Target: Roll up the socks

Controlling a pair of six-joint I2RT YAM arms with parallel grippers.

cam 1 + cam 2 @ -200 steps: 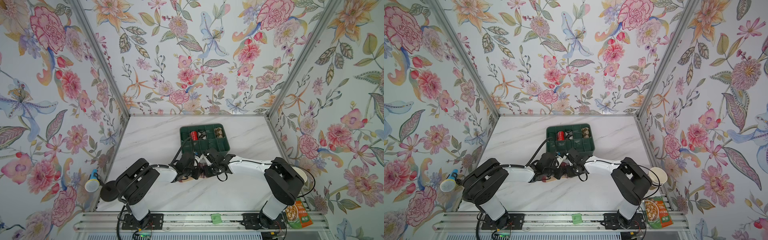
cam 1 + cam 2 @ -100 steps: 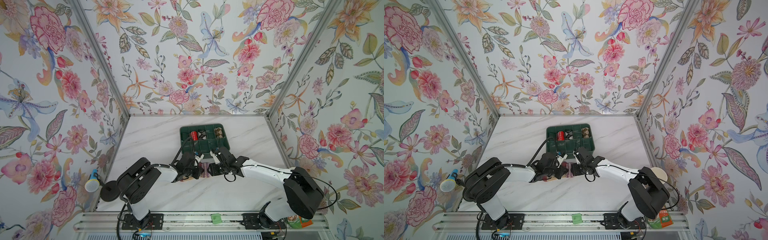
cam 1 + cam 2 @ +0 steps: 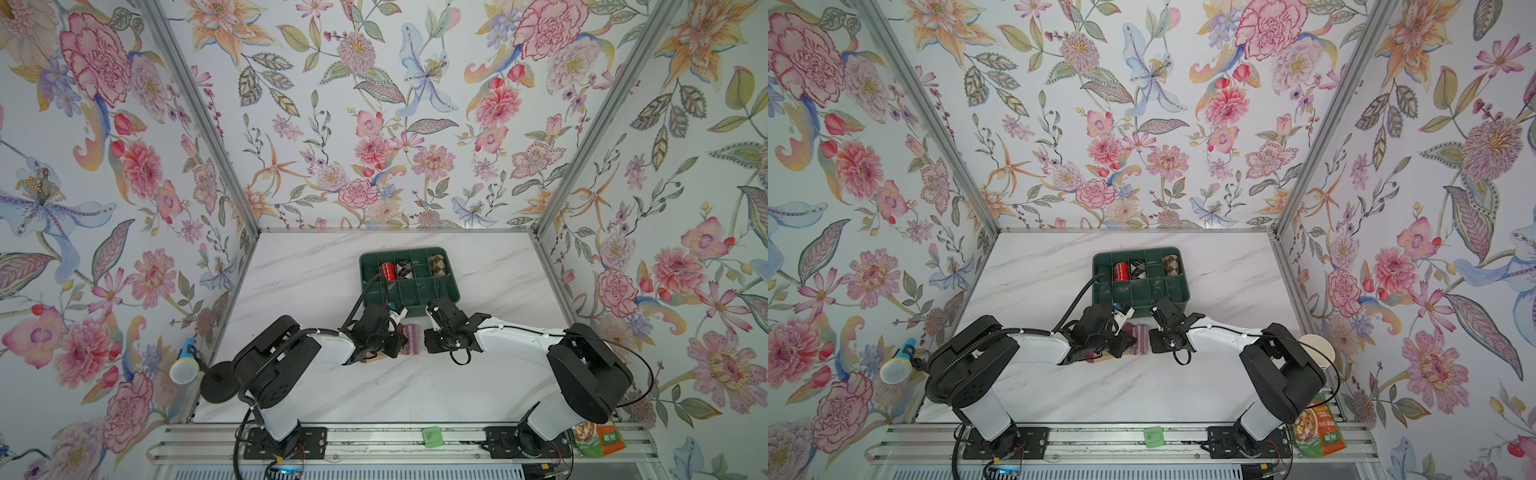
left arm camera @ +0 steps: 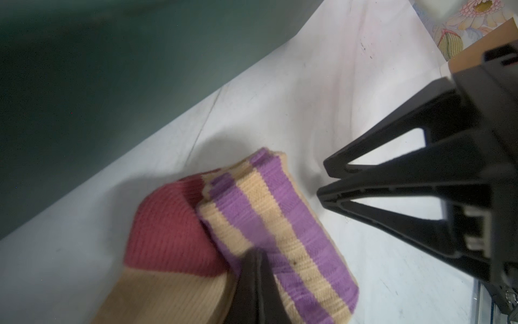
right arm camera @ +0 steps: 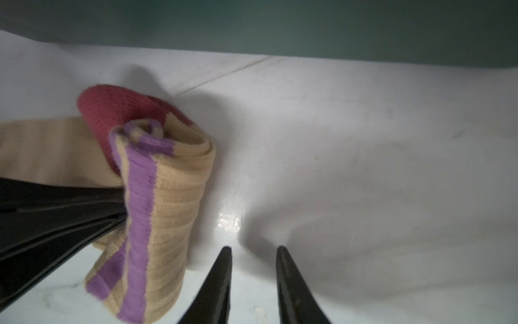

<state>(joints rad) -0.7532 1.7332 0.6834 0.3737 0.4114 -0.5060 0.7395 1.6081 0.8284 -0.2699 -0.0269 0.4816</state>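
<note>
My left hand [image 4: 253,261] pinches the sock [image 3: 411,340] tight. In a top view the sock lies just left of my right hand [image 3: 426,341], whose fingers are a little apart, holding nothing.

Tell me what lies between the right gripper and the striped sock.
Nothing: only bare marble table separates the right gripper from the striped sock, shown in the right wrist view.

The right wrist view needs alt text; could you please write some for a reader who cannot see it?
A partly rolled striped sock, tan and purple with a red patch, lies on the white table, pinched by the shut left gripper. The right gripper sits beside it, open and empty, with the wall of the green tray behind.
</note>
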